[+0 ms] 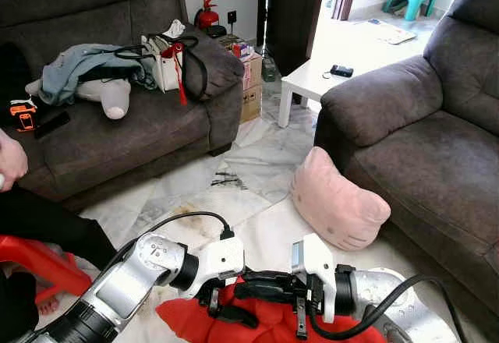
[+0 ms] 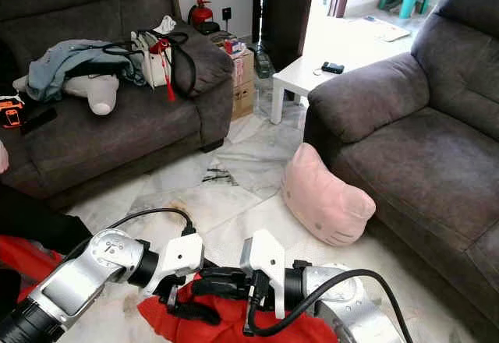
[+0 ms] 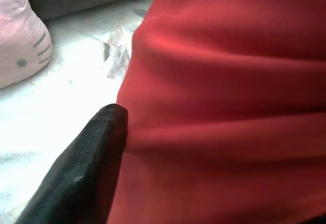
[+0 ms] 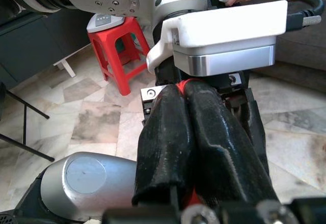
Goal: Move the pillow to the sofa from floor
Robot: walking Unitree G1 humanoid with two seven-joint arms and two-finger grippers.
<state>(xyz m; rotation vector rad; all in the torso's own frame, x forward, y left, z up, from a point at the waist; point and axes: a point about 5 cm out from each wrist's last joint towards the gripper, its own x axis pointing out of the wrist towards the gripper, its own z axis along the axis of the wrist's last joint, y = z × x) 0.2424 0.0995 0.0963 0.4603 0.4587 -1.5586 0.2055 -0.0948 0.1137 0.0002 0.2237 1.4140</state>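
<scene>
A red pillow (image 1: 191, 321) hangs from my right gripper, off the floor, at the bottom of the eye views, right in front of me. Both grippers meet over it. My left gripper (image 1: 228, 306) presses into the red fabric (image 3: 229, 91); one black finger (image 3: 86, 168) shows against it and the other is hidden. My right gripper (image 4: 183, 132) has its fingers pressed together with a sliver of red cloth pinched between them. A pink cat-face pillow (image 1: 337, 201) leans on the floor against the front of the right sofa (image 1: 444, 171), apart from both grippers.
The left sofa (image 1: 117, 136) carries clothes, a white bag and a plush toy. A person sits at the left, hand (image 1: 9, 164) and dark leg in view, beside a red stool (image 1: 39, 261). A white table (image 1: 308, 82) and cardboard boxes stand behind.
</scene>
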